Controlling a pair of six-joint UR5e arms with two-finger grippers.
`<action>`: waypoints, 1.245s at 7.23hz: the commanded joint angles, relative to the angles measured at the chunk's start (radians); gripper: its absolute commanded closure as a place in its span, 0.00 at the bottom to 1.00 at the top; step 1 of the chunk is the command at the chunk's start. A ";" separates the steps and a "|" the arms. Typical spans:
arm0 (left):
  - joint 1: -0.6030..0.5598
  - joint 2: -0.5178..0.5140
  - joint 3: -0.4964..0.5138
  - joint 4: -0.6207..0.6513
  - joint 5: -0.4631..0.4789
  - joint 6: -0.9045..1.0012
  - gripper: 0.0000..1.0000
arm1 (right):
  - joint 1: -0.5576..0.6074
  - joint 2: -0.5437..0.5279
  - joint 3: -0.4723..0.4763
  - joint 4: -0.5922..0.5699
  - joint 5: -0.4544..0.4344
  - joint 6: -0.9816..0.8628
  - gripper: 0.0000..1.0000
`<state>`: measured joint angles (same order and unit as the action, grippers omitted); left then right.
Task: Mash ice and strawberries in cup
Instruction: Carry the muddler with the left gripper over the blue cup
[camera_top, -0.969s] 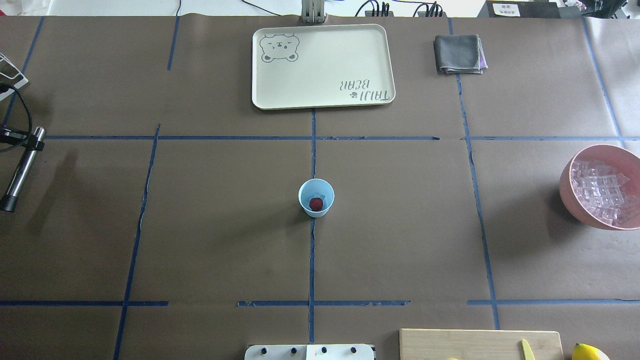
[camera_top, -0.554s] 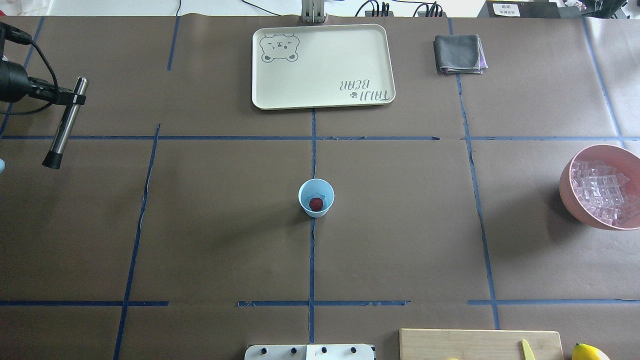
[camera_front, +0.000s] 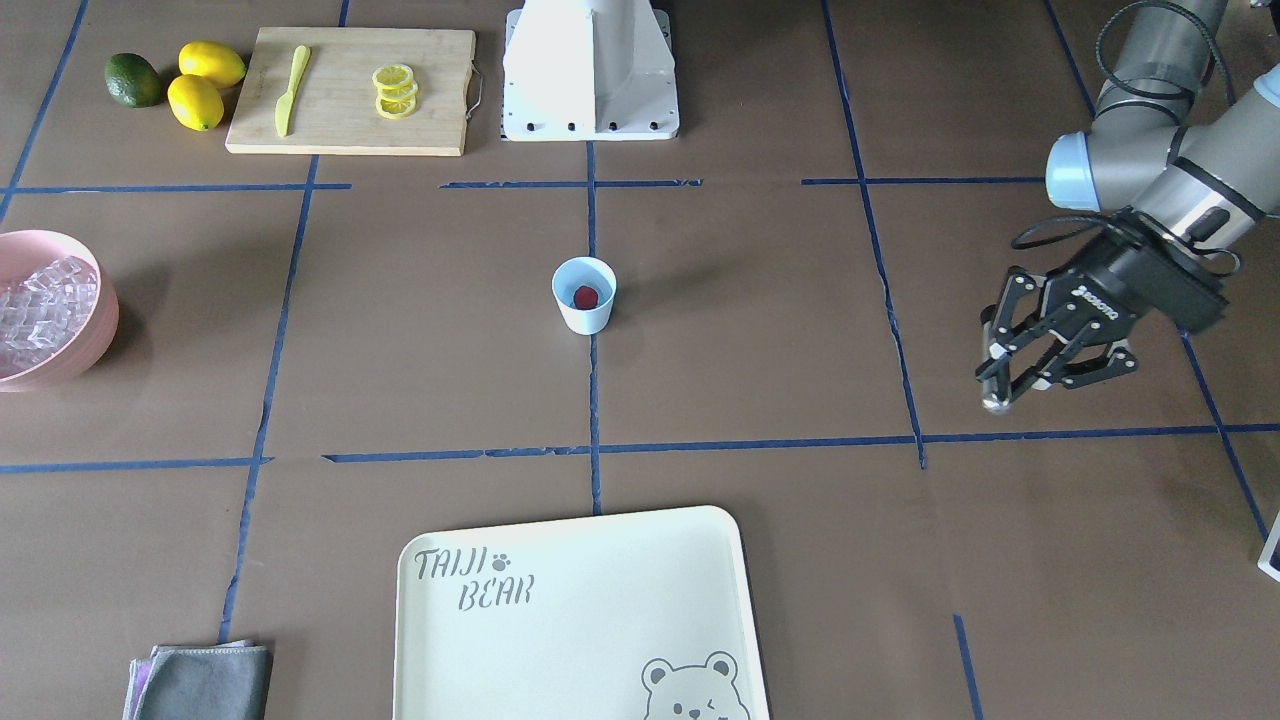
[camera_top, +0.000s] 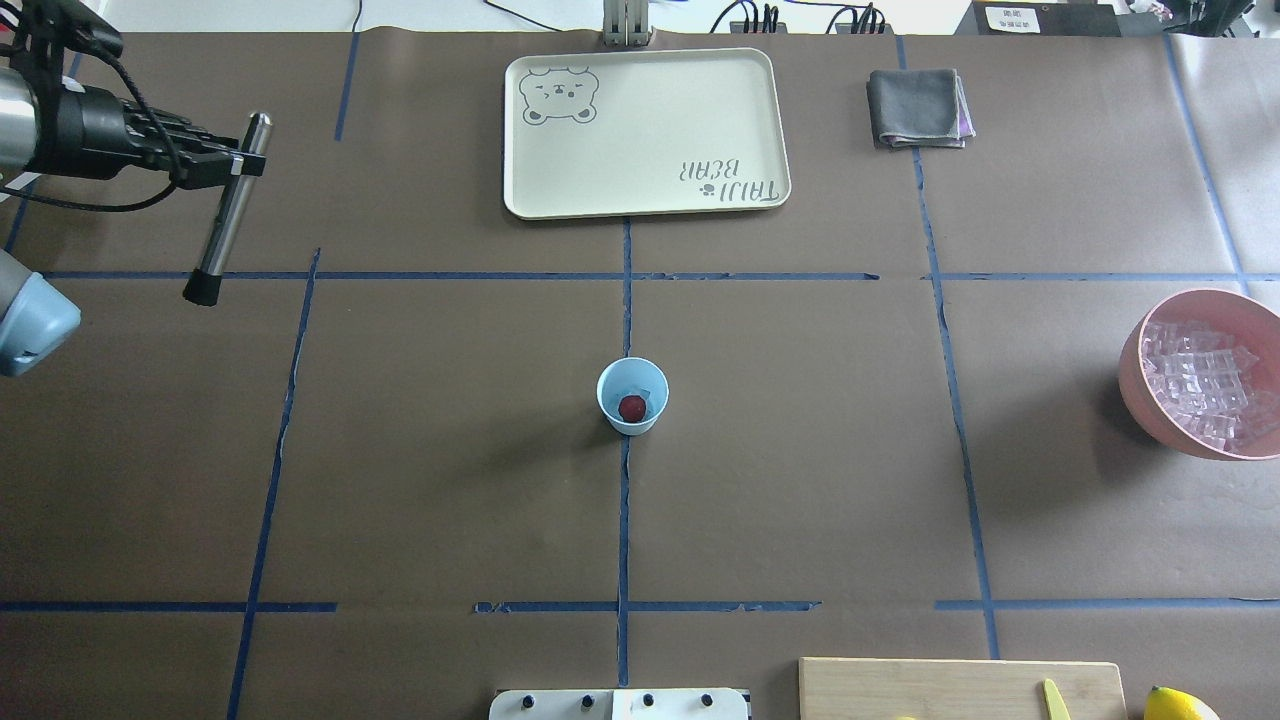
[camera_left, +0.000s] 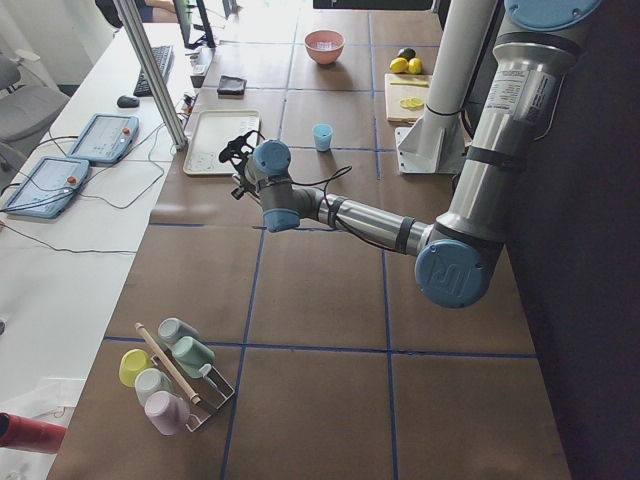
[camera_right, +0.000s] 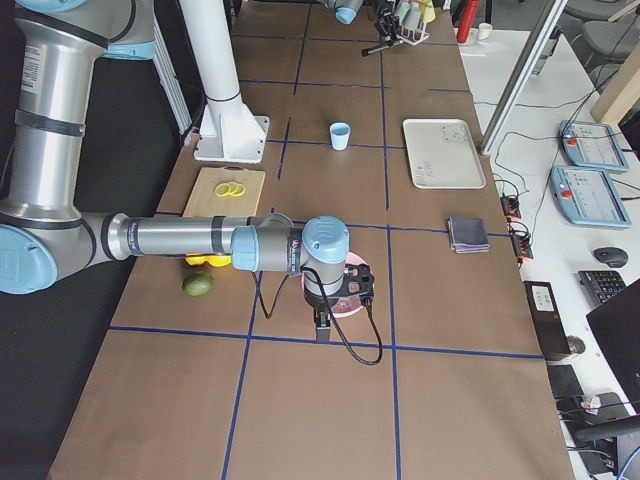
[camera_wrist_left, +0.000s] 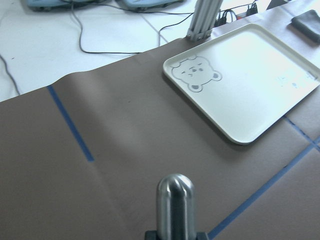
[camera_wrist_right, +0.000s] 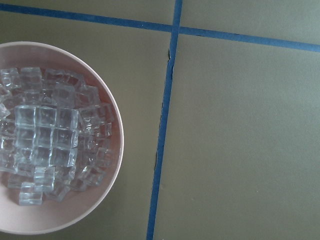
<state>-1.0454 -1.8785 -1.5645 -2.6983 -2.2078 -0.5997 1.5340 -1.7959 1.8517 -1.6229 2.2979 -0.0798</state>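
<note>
The small light-blue cup stands at the table's middle, also seen from the front (camera_front: 583, 295). A dark-red strawberry (camera_top: 631, 407) lies in it beside a pale ice cube (camera_top: 649, 388). Far off at the table's left, my left gripper (camera_top: 235, 165) is shut on a steel muddler (camera_top: 224, 215), black tip toward me; its rounded top (camera_wrist_left: 175, 202) shows at the bottom of the left wrist view. My right gripper (camera_right: 322, 326) hangs over the pink bowl (camera_top: 1132, 375) of ice (camera_wrist_right: 47, 145); it is wide open.
A cream bear tray (camera_top: 645, 130) and a folded grey cloth (camera_top: 918, 107) lie at the far side. The cutting board (camera_front: 350, 90) holds lemon slices and a yellow knife, with lemons and a lime beside it. A cup rack (camera_left: 170, 370) sits at the left end.
My left arm has carried the muddler from the table's left edge away from me and rightward, further onto the table. Cup, strawberry and bowl have not moved.
</note>
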 joint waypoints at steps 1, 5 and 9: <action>0.098 -0.098 -0.028 -0.055 0.005 -0.042 1.00 | 0.000 0.001 -0.002 0.000 0.000 0.000 0.00; 0.327 -0.175 -0.016 -0.331 0.219 -0.032 1.00 | 0.000 0.001 -0.002 0.000 0.000 0.000 0.01; 0.524 -0.270 -0.005 -0.480 0.480 0.018 1.00 | 0.000 0.000 -0.002 0.000 0.000 -0.002 0.00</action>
<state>-0.5599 -2.1186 -1.5722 -3.1675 -1.7850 -0.5929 1.5340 -1.7957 1.8500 -1.6229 2.2979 -0.0811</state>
